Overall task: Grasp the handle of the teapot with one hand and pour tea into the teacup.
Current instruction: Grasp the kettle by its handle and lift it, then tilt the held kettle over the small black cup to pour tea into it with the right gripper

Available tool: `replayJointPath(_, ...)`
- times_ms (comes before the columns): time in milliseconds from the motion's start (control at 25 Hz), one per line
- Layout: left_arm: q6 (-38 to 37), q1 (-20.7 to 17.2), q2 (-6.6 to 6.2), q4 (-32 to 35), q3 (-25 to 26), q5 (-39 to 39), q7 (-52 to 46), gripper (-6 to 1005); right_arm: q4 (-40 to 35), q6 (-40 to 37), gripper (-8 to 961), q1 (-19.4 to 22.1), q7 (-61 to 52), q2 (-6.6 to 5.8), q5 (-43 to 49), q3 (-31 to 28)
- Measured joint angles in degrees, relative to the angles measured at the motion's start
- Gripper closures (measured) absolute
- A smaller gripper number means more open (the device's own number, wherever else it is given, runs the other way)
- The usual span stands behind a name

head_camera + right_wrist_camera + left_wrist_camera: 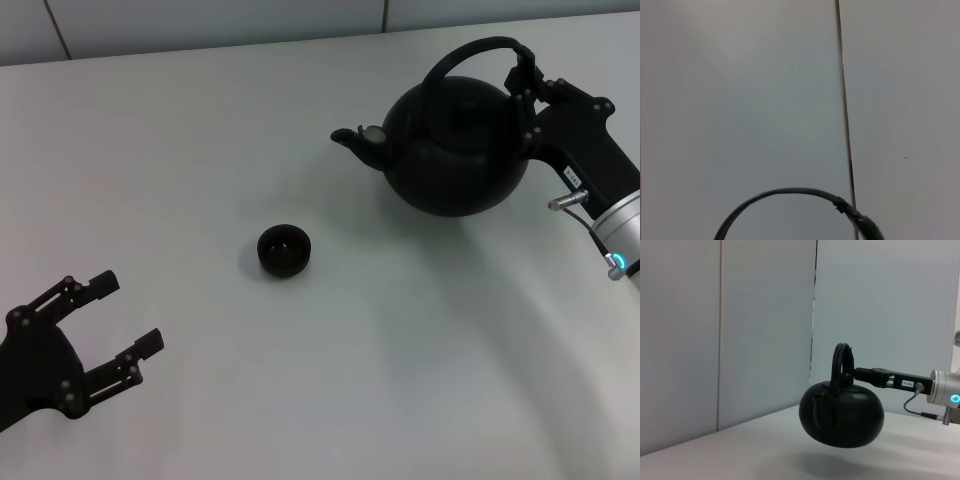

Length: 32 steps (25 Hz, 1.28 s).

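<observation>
The matte-black teapot point(455, 150) hangs a little above the white table at the back right, its spout point(352, 140) pointing left. My right gripper point(522, 85) is shut on the right side of the arched black handle point(470, 50). The left wrist view shows the teapot point(842, 415) off the surface with a shadow under it, held by the handle point(840, 360) in the right gripper point(860, 374). The right wrist view shows only the handle's arc point(785, 192). The small black teacup point(284, 250) stands on the table, left of and nearer than the spout. My left gripper point(128, 313) is open and empty at the lower left.
The white table point(300, 400) ends at a pale panelled wall point(300, 15) behind the teapot. Nothing else stands on it in view.
</observation>
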<state>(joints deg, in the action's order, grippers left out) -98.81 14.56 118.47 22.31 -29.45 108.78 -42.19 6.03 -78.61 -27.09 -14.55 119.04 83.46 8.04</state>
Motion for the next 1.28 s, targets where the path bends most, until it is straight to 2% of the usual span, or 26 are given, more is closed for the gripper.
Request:
replayJointPath(320, -0.1, 0.0, 0.05, -0.6, 0.0, 0.0, 0.2, 188, -1.7, 0.0, 861, -0.4, -2.2, 0.02, 0.7, 0.2)
replayJointPath(560, -0.4, -0.1, 0.08, -0.8, 0.0, 0.0, 0.4, 188, -11.2, -0.1, 858, -2.8, -13.8, -0.17, 10.4, 1.0)
replayJointPath(680, -0.5, -0.1, 0.08, -0.8, 0.0, -0.3, 0.5, 188, -16.1, 0.2, 856, -4.7, -19.7, -0.2, 14.6, 3.1)
replayJointPath(880, -0.7, -0.1, 0.09, -0.8, 0.0, -0.5, 0.6, 188, -20.9, 1.8, 853, -7.4, -24.0, -0.22, 15.8, 9.2)
replayJointPath(1280, -0.9, -0.1, 0.09, -0.8, 0.0, -0.6, 0.7, 188, -22.7, 4.3, 848, -9.8, -24.2, -0.28, 15.9, 12.2)
